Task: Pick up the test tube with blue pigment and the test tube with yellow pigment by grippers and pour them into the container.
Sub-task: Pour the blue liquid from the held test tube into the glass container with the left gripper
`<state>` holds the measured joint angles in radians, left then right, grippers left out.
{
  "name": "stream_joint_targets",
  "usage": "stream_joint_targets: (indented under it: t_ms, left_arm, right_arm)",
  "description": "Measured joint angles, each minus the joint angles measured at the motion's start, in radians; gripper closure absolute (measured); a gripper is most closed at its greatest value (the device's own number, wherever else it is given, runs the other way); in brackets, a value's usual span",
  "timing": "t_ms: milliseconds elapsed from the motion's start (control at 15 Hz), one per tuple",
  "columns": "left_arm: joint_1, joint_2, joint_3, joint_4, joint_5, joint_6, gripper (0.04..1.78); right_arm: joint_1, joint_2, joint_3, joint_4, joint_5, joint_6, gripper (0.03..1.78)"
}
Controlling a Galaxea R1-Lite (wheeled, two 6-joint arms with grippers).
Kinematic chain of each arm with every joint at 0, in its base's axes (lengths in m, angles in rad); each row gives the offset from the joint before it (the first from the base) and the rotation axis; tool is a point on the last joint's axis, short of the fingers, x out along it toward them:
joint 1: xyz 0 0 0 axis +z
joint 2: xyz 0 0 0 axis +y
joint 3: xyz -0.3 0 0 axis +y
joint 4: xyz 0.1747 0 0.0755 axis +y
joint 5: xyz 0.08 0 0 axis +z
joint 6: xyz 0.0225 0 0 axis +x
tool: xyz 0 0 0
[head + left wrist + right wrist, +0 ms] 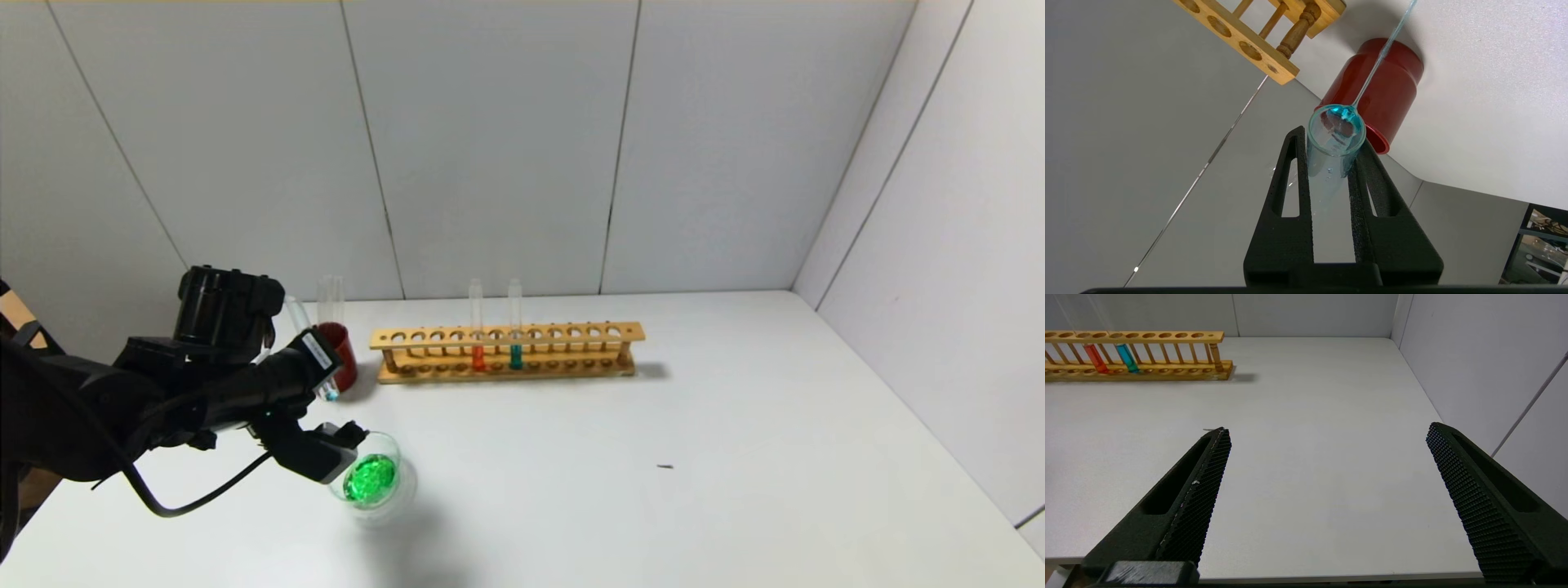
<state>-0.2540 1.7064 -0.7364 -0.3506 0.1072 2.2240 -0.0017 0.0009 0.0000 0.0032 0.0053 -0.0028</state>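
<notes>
**A:** Where's this at? The dish (371, 482) near the front left of the table (735, 457) already holds bright green liquid, so I'd guess both colours went in.

**B:** Looks that way. The left gripper (1331, 163) is pinching a blue tube (1336, 134) that's nearly drained, a thin blue stream still pouring from the mouth. It's tilted, held above the dish and pouring into it, near the red cup (341, 353), which has clear tubes standing in it. I'd say it's headed for that cup next.

**A:** Yellow tube?

**B:** Can't pick it out. Maybe one of those in the cup. The rack (506, 351) holds only an orange tube (478, 335) and a second blue one (515, 331).

**A:** What could go wrong?

**B:** The last of the liquid dripping on the table while it's tilted. Glass hitting glass going into the cup. And the forearm is right next to the dish, so a careless swing could knock it.

**A:** Right arm?

**B:** Right gripper (1327, 457) is idle off to the right, jaws spread wide, nothing in them.
</notes>
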Motion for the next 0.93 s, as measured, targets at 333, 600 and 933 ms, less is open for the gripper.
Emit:
stream_joint_targets:
  t_ms: [333, 600, 933]
  left_arm:
    - [0.0, -0.008, 0.014, -0.003, 0.001, 0.007, 1.51]
    - [0.0, -0.013, 0.016, -0.003, 0.001, 0.021, 1.51]
    - [0.0, -0.016, 0.02, -0.003, 0.002, 0.031, 1.51]
  right_arm:
    - [0.0, 0.0, 0.0, 0.0, 0.0, 0.0, 0.06]
    - [0.0, 0.0, 0.0, 0.0, 0.0, 0.0, 0.06]
    - [0.0, 0.0, 0.0, 0.0, 0.0, 0.0, 0.06]
